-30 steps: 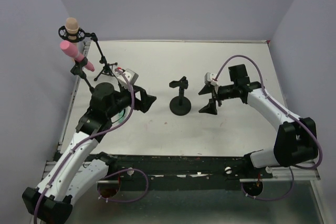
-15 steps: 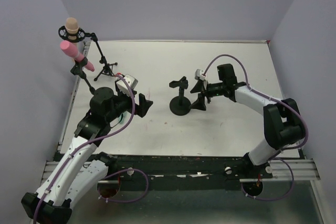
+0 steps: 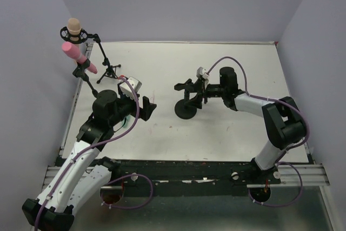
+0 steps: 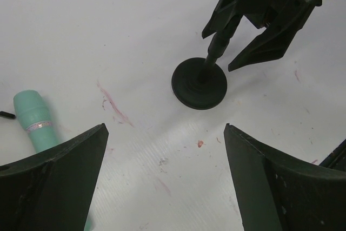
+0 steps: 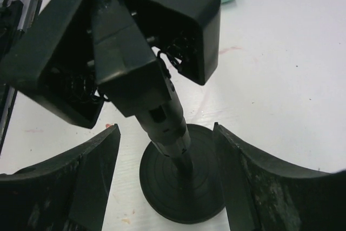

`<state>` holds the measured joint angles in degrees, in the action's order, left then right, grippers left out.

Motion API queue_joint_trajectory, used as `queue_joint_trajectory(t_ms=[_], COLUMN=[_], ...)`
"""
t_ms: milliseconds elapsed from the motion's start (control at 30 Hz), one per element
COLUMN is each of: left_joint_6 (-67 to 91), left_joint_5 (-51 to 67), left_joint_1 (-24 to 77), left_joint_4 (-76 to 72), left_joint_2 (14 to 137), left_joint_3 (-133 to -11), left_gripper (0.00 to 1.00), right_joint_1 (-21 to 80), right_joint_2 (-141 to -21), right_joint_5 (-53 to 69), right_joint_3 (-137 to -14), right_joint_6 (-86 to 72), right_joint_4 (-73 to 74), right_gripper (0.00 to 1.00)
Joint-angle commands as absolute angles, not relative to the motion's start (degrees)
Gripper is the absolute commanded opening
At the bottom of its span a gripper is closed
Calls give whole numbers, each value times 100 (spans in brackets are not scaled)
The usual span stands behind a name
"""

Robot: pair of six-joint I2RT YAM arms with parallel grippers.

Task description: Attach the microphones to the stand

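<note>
Right end effector (image 5: 167, 171) straddles the stand (image 3: 187, 110) post, jaws apart, not yet gripping.
Grip low and square, keeping the base flat mid-tabletop; left end effector (image 4: 165, 128), spread and empty, hangs by the teal mic (image 4: 35, 128) toward the left edge.

Setting: we took this for a robotics lab test cell.
Enclosure: plain lilac-grey walls (image 3: 178, 4) shut in the white table (image 3: 243, 74) at the left, top and right of the frame.
Rig: we saw the left arm (image 3: 81, 155) and right arm (image 3: 278, 123) bolted to a dark rail (image 3: 189, 167) along the bottom edge.
Wiring: purple cables (image 3: 136, 106) looped over both arms.
Surface: reddish scuff marks (image 4: 114, 107) stained the tabletop.
</note>
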<state>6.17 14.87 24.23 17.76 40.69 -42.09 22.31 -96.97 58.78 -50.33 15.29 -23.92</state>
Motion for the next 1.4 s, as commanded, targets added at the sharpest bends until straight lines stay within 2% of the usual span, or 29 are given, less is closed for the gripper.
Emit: queue_joint_trajectory(t_ms=[0,167,267,400,500,633,967,1167,1267,1367], left_joint_6=[554,563,571,571,571,571,624,659,703,747], left_joint_5=[1380,1380,1397,1398,1389,1424,1529,1556,1538,1503], left_joint_1=[2417,2417,2417,2417,2417,2417,2417,2417,2417,2417], left_joint_4=[1819,1802,1810,1811,1819,1811,1758,1714,1705,1705], left_joint_2=[4034,4043,4052,4043,4017,4008,3990,4017,4043,4113], left_joint_3=[-4166,-4157,-4157,-4166,-4157,-4148,-4140,-4113,-4113,-4122], left_gripper=[96,96,96,96,96,96,96,96,97,97], right_joint_1=[2294,2338,2347,2338,2312,2154,1802,1460,1266,1143], right_joint_2=[-9931,-9923,-9879,-9730,-9467,-8975,-8174,-7884,-7779,-7612], right_joint_5=[5933,6012,5907,5889,5819,5520,5115,5414,5528,5633], right_joint_3=[-4930,-4852,-4711,-4579,-4605,-4597,-4132,-3841,-3841,-3893], right_joint_6=[984,844,686,913,1483,2073,2619,2567,2584,2847], right_joint_4=[-3392,-3699,-3981,-3824,-3175,-2252,-1126,-923,-739,-318], right_gripper=[73,54,37,22,17,16,20,29,47,74])
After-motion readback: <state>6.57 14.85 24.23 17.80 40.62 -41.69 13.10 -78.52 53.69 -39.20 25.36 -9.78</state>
